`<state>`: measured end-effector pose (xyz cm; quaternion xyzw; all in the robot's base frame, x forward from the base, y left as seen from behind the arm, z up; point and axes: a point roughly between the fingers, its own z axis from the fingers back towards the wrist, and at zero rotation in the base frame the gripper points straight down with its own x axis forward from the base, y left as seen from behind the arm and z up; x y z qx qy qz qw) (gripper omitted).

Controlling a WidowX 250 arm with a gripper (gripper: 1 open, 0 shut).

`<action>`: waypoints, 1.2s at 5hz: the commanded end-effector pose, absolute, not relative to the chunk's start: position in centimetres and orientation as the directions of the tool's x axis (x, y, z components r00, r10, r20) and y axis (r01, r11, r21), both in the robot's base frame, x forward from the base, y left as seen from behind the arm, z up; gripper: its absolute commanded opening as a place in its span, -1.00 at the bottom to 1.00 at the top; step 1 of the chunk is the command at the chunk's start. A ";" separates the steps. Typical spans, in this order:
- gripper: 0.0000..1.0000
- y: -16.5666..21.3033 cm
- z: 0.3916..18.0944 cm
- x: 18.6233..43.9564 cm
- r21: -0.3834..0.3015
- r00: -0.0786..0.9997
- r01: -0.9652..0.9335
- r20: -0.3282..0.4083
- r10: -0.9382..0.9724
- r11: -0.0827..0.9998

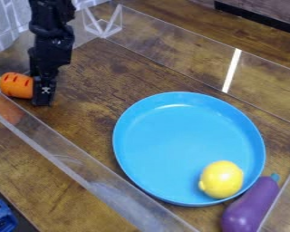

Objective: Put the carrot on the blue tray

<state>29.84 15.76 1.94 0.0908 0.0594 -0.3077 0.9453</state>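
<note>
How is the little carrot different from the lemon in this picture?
The carrot is orange with a green top; the lemon is plain yellow. The carrot lies on the wooden table at the left, right beside the gripper; the lemon sits inside the blue tray, near its lower right rim. The carrot is partly hidden by the gripper; the lemon shows whole. Both look like small toy foods.
</note>
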 end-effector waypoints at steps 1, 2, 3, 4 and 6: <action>1.00 17.1 2.2 30.2 0.176 0.833 0.553 -0.138 -0.536 0.814; 1.00 17.3 2.1 30.4 0.167 0.836 0.549 -0.134 -0.532 0.819; 1.00 17.5 2.0 30.6 0.158 0.839 0.543 -0.130 -0.528 0.825; 1.00 17.8 1.9 30.8 0.150 0.843 0.538 -0.126 -0.523 0.830; 1.00 18.4 1.8 31.2 0.132 0.850 0.526 -0.123 -0.512 0.840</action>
